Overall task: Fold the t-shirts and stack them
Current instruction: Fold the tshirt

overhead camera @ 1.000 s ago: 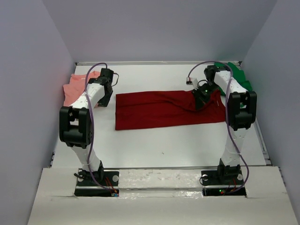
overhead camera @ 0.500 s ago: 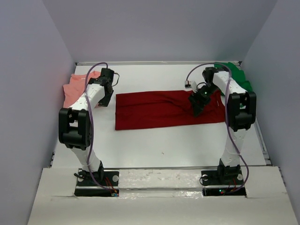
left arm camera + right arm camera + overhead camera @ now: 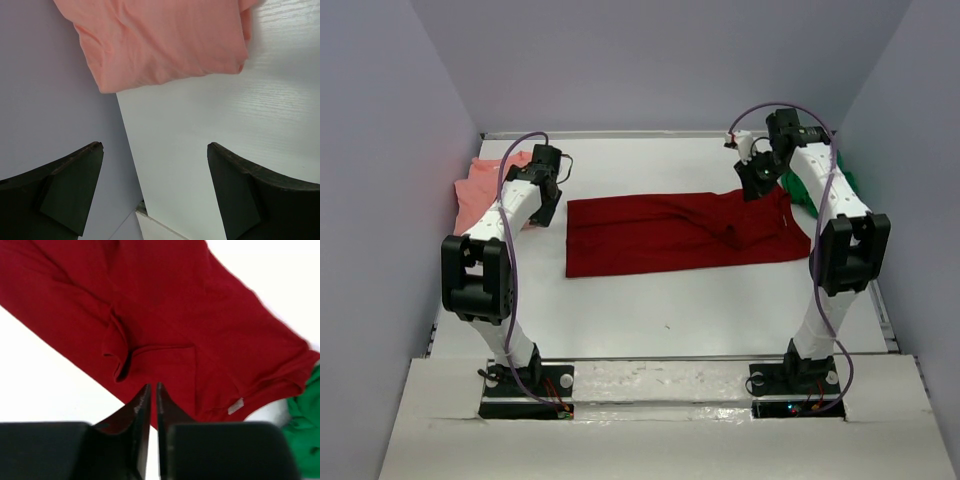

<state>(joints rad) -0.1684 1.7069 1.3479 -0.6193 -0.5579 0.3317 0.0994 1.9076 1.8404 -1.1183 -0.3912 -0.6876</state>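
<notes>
With my left gripper (image 3: pixel 155 146) spread empty and my right gripper (image 3: pixel 150 390) pinched closed on nothing, the red shirt (image 3: pixel 660 235) looks half folded, the pink shirt (image 3: pixel 165 40) and green shirt (image 3: pixel 302 440) unstacked.

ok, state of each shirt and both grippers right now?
dark red t-shirt: spread flat mid table, a crease near its right end, not held.
salmon pink t-shirt: loose heap at the far-left edge, not held.
green t-shirt: crumpled in the far-right corner, partly hidden.
left gripper: open, empty, beside the salmon pink t-shirt.
right gripper: shut, empty, above the dark red t-shirt.
</notes>
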